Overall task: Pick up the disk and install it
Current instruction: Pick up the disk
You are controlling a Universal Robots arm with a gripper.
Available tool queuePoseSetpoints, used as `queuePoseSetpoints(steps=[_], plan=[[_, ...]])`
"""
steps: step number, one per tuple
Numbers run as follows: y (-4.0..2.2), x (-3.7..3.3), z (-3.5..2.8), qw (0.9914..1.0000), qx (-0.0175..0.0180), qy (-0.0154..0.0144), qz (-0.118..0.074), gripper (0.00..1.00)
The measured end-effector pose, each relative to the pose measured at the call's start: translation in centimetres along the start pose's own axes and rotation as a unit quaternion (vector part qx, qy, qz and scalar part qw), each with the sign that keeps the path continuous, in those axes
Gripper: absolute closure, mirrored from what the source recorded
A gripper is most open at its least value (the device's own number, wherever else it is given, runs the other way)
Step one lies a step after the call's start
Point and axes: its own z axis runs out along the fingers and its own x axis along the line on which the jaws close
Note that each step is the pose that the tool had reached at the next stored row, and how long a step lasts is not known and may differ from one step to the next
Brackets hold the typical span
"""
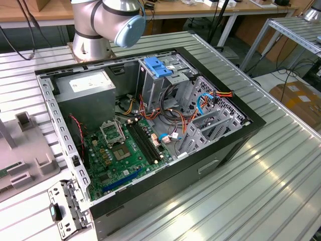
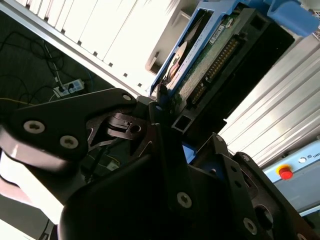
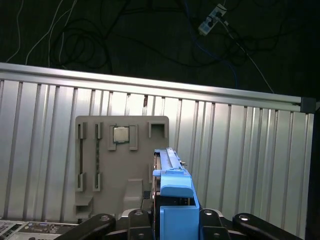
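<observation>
I have the disk (image 2: pixel 212 50), a flat silver-metal hard drive with blue plastic side rails and a green circuit board on its underside, pinched between my black fingers (image 2: pixel 100 107). In the second wrist view my gripper (image 2: pixel 159 107) closes on one short end and the connector end faces the camera. In the first wrist view the disk (image 3: pixel 172 187) is edge-on, one blue rail uppermost, held clear above a grey slotted fixture plate (image 3: pixel 100 165) that carries a small square silver chip (image 3: pixel 120 134) and lies on the ribbed aluminium table (image 3: pixel 250 150).

I judge the pick-up done and the installing not begun. The open black computer case (image 1: pixel 210 168) holds no such drive that I can see. Its grey metal drive cage (image 1: pixel 173 83), topped by a light-blue plastic latch bracket (image 1: pixel 156 67), stands at about one o'clock from the green motherboard (image 1: pixel 120 150). Seating the disk there would call for a firm pinch, rails kept square to the cage guides, and clearance from the orange and blue cables (image 1: pixel 198 108) at its three o'clock side.

The labelled face is turned from both wrist cameras. My pads' contact is hidden behind the rail, so I cannot tell how deep the grip runs. The cage's receiving slot is hard to make out.
</observation>
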Motion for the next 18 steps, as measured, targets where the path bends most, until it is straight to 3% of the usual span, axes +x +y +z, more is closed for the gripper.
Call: queuePoseSetpoints(steps=[18], plan=[[-2.64, 0.25, -0.13, 1.00000, 0.0000, 0.0000, 0.000, 0.63]])
